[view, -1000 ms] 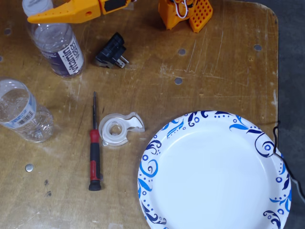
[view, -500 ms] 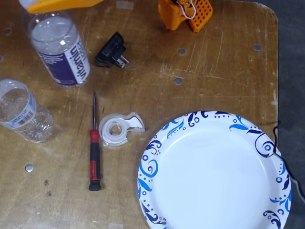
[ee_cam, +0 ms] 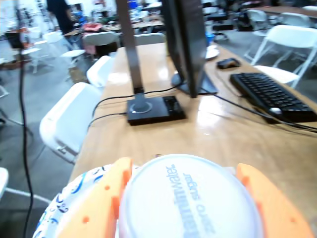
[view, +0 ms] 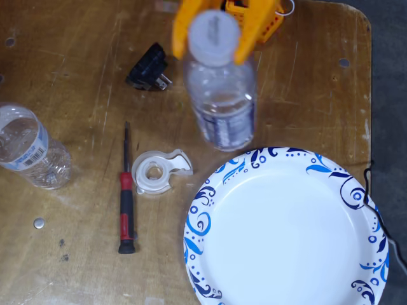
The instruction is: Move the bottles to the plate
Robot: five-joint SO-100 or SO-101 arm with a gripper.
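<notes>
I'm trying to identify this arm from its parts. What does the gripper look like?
The gripper has two bright orange plastic fingers, flat and broad, with small round holes in one face in the wrist view. In the fixed view its orange body narrows to two prongs. A thin white wire shows beside the orange body there, but no markings are visible.

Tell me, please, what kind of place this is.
Probably a shared workshop or makerspace. The wrist view shows long wooden tables with a monitor, a keyboard and white folding chairs; a screwdriver lies on the table in the fixed view.
</notes>
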